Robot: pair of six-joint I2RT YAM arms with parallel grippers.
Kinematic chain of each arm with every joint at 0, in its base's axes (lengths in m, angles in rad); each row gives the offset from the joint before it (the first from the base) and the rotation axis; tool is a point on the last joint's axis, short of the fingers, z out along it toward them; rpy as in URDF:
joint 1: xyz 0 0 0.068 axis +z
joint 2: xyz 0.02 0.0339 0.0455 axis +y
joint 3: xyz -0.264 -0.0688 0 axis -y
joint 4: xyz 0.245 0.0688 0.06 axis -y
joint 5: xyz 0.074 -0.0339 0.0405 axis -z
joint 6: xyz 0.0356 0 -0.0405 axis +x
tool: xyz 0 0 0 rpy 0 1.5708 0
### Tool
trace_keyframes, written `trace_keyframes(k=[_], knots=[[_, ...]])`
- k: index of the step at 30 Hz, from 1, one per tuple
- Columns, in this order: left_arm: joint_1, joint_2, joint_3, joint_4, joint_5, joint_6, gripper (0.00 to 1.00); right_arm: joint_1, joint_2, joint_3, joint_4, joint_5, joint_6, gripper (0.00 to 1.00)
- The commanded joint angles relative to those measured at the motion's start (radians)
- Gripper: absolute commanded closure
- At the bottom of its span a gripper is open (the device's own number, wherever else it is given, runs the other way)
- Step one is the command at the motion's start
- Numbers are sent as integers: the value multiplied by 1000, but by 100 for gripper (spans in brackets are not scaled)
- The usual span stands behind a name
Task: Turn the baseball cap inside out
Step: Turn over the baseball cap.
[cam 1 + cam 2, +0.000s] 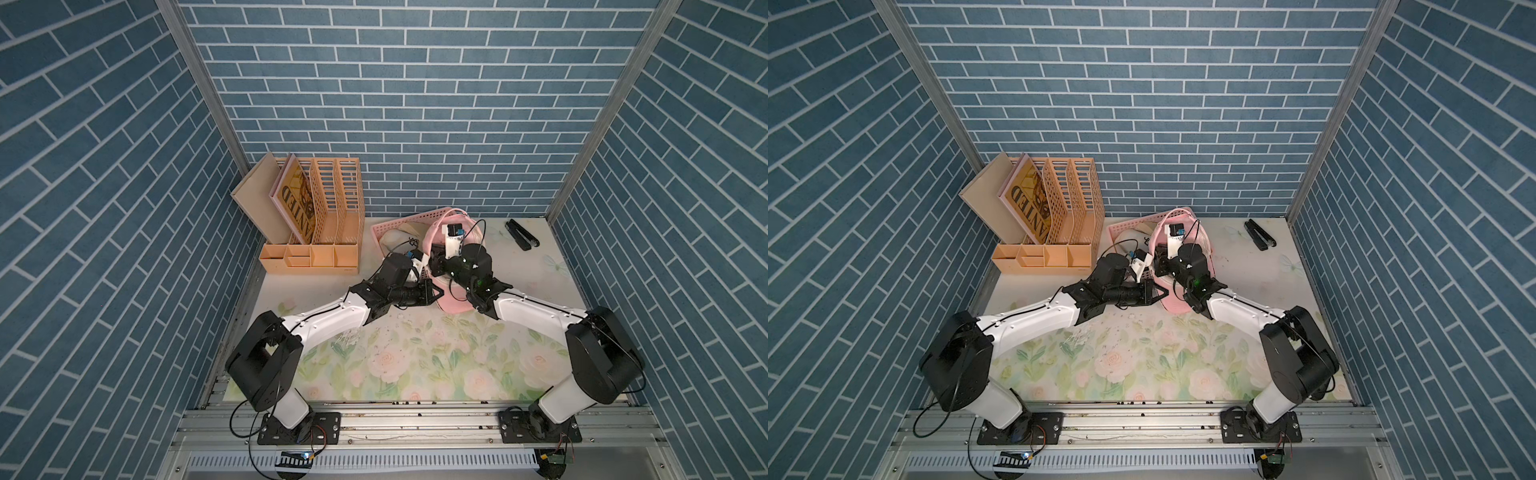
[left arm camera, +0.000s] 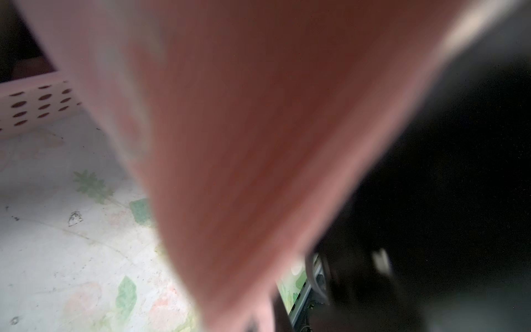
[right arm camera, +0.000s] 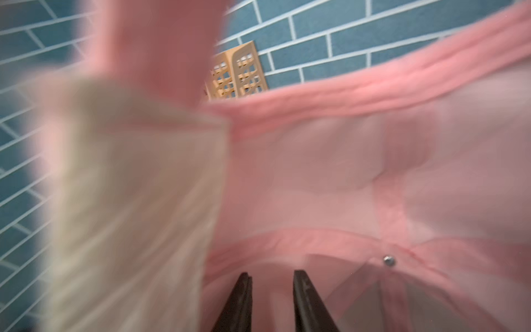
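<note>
Right wrist view: the right tool reaches inside the crown of the baseball cap. Its two dark fingers stand part-way apart and nothing is pinched between them.
Left tool: closed tight. In both top views its tip meets the cap's near edge and it looks to be pinching that edge. Its own camera shows blurred pink cloth in front of the table top and part of the basket, so the jaws themselves are hidden.
Cap position: toward the back middle of the counter, just beside the pink basket, between the two tools and wrapped around the right one.
Handling: probably light. The crown is thin, soft cloth that folds and sags. The seam tapes and rim band look firmer, and the brim is likely the stiffest part.
Where to hold: pinch the rim band or brim edge to anchor it, and push the crown through from inside near the metal rivet. A loose panel pinched alone would probably stretch or slip.
Count, task things: one cap, two tools.
Count, other things: one pink basket, one peach file organiser holding two books or boards, and one black stapler.
</note>
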Motion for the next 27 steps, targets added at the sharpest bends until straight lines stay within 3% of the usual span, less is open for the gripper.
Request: trace_keyframes(k=[1, 7, 12, 19, 23, 27], knots=[[3, 5, 25, 61, 25, -1, 100, 5, -51, -29, -3, -36, -27, 75], [2, 0, 1, 109, 45, -34, 100, 9, -42, 0, 114, 57, -5, 87], [-17, -11, -13, 115, 55, -32, 100, 4, 52, 129, 151, 81, -8, 95], [-46, -17, -23, 124, 48, -37, 100, -23, 153, 237, 180, 94, 29, 98], [-44, -32, -27, 115, 32, -35, 100, -46, 123, 193, 186, 111, 48, 98], [-27, -32, -20, 113, 12, -37, 100, -50, 56, 164, 62, 128, 7, 98]])
